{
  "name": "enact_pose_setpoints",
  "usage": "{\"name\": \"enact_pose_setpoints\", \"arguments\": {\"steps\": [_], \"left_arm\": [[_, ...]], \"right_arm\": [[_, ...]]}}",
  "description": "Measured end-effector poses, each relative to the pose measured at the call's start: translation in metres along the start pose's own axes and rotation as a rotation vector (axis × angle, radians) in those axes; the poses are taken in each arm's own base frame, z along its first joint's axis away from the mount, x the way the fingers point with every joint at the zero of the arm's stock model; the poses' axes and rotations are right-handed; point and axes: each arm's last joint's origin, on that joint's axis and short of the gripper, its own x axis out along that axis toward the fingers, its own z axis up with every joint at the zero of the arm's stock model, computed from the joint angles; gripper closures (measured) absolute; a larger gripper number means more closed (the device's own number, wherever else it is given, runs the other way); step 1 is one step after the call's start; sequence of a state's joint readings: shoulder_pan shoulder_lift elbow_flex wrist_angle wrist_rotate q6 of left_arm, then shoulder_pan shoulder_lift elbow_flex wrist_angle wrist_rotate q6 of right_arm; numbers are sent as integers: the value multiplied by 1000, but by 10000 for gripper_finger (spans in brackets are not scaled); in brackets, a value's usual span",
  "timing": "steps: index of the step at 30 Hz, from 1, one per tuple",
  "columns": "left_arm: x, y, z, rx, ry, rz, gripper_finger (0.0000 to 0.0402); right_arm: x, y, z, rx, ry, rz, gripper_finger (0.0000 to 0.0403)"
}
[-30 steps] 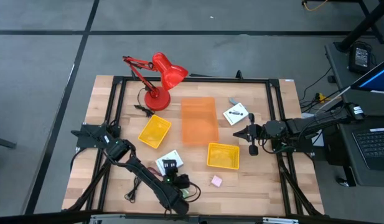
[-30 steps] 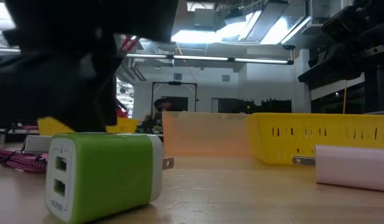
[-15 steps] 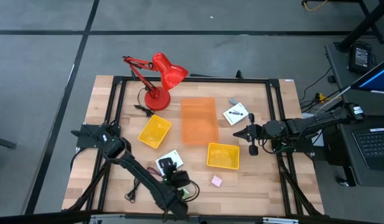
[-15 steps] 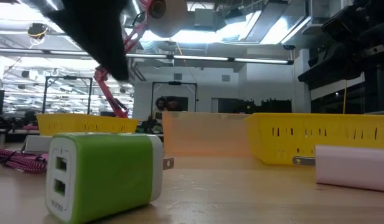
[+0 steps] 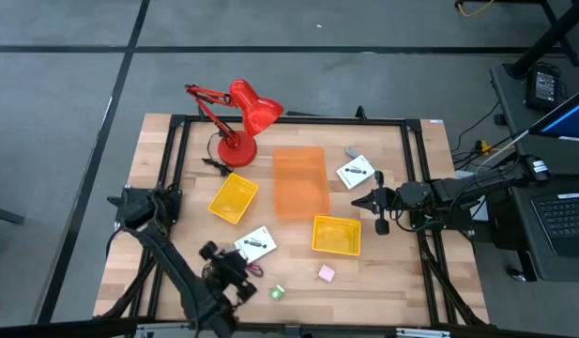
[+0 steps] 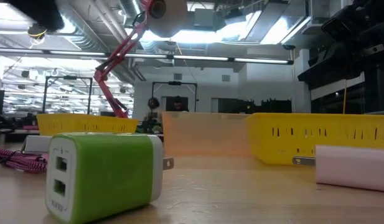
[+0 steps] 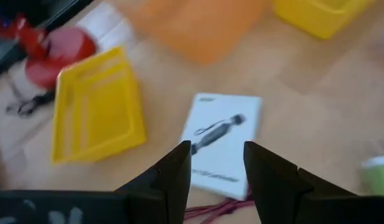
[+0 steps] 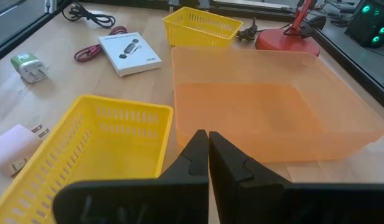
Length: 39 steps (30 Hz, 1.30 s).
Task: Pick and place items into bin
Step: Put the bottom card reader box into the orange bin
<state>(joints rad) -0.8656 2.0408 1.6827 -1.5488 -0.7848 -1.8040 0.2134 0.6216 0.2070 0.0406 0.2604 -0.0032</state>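
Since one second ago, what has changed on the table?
The left gripper has moved off the green charger toward the table's left, over the cords, jaws open and empty. The charger, the card, bins and the shut right gripper stayed put.

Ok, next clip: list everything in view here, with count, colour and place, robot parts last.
orange bin: one, translucent orange, table centre.
yellow baskets: two, one left of the bin, one at its near right.
white cards: two, black marks, one near the front left, one right of the bin.
green charger: one, front edge.
pink charger: one, front, right of the green one.
maroon cord: one, beside the front card.
black cord: one, front left.
red desk lamp: one, back left.
left gripper: open, empty, above the front card.
right gripper: shut, empty, right side, facing the bin.
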Motion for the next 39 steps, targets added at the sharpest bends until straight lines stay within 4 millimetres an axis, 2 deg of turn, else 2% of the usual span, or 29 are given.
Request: {"name": "enact_pose_setpoints", "arguments": {"steps": [6, 10, 13, 21, 30, 39], "left_arm": [[4, 30, -30, -171, -32, -118, 259], [7, 54, -39, -263, -43, -174, 259], [14, 65, -46, -341, -19, -252, 259], [43, 87, -71, -537, -17, -439, 258], [70, 107, -93, -624, 42, -493, 258], [90, 116, -108, -711, 78, -550, 258]], "right_arm": [[0, 0, 0, 1, 0, 0, 403], [0, 0, 0, 2, -2, 0, 403], [0, 0, 0, 3, -2, 0, 403], [0, 0, 2, 0, -23, 0, 403], [0, 0, 2, 4, -24, 0, 403], [0, 0, 2, 6, -25, 0, 403]]}}
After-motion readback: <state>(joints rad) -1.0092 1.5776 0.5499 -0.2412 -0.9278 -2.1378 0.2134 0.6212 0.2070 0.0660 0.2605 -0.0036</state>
